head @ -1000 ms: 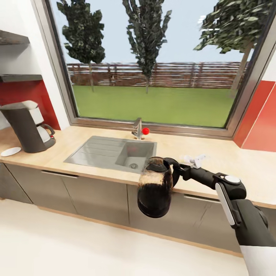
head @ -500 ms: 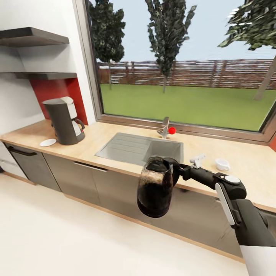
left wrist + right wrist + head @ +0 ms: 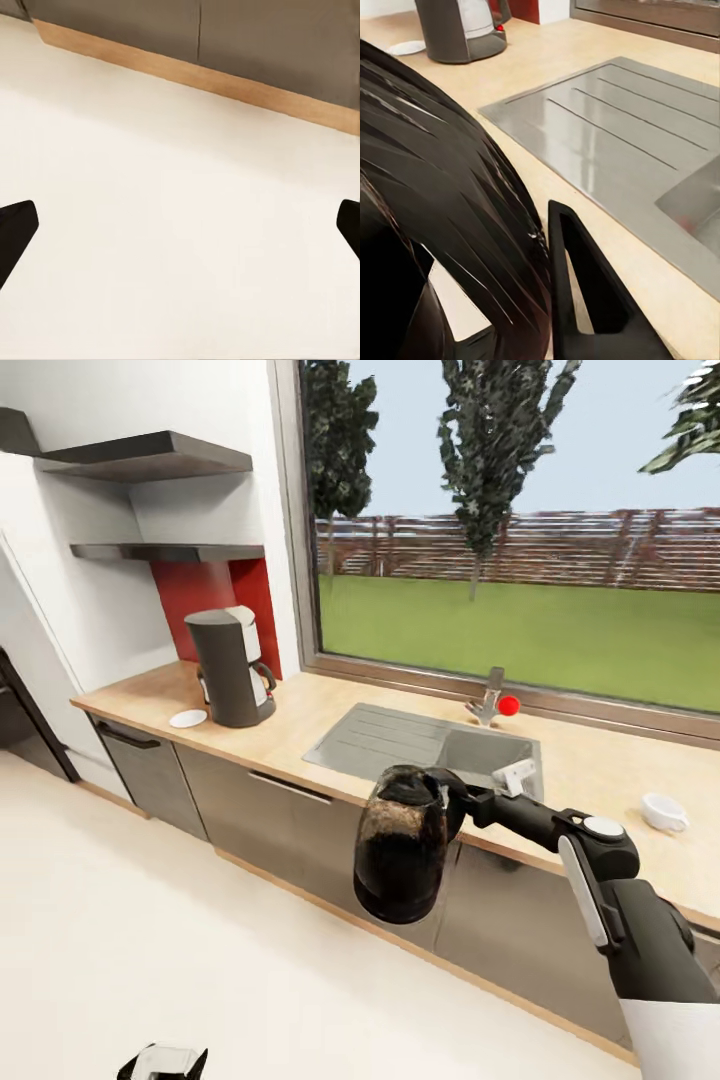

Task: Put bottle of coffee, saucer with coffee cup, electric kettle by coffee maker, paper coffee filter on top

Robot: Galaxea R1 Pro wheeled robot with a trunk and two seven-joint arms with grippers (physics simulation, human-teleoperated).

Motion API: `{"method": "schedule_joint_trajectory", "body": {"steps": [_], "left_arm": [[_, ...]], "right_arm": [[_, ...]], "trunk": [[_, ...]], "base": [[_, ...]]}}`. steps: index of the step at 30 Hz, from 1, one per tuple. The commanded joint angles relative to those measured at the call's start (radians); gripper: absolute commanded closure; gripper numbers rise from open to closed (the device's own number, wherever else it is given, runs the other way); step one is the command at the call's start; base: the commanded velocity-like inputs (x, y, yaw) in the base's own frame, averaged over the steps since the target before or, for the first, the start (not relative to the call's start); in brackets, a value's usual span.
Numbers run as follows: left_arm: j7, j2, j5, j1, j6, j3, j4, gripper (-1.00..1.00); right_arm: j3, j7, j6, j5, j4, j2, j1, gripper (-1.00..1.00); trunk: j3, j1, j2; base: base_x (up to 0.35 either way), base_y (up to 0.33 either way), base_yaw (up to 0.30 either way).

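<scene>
Head view: the kitchen countertop (image 3: 330, 705), light wood over grey cabinet fronts, is running from far left to near right below a wide window, with a steel sink (image 3: 400, 735) inset at its middle. The coffee maker (image 3: 228, 666) is standing at the far left, the saucer (image 3: 188, 718) just beside it; the coffee cup (image 3: 664, 811) is sitting well apart at the right. The kitchen shelf (image 3: 168, 551) is hanging above. The right gripper (image 3: 462, 800) is holding the electric kettle (image 3: 402, 842) by its handle, off the counter's near edge. Compared with a second ago, the whole view is shifting rightward, bringing more of the left side into sight.

Left wrist view: the left gripper's fingers (image 3: 16, 232) are spread wide over pale floor (image 3: 180, 225).

Right wrist view: the kettle is looming close, in front of sink and counter.
</scene>
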Motion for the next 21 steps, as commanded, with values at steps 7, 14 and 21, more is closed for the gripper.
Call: {"method": "schedule_joint_trajectory", "body": {"steps": [7, 14, 21], "left_arm": [[-0.358, 0.012, -0.010, 0.008, 0.005, -0.031, -0.004, -1.00], [-0.416, 0.015, -0.016, 0.014, 0.003, -0.033, 0.010, -1.00], [-0.414, 0.018, -0.018, 0.012, 0.007, -0.031, 0.012, -1.00]], "right_arm": [[-0.003, -0.151, 0.011, -0.007, -0.017, 0.027, -0.091, 1.00], [0.002, -0.454, 0.077, -0.004, -0.017, 0.158, -0.214, 1.00], [0.142, -0.835, 0.100, 0.000, -0.015, 0.242, -0.257, 1.00]], "trunk": [[-0.007, 0.001, -0.002], [-0.010, 0.001, -0.002], [-0.011, 0.001, -0.002]], "base": [[0.001, 0.002, 0.250], [0.000, 0.000, 0.189], [0.000, 0.000, 0.016]]}}
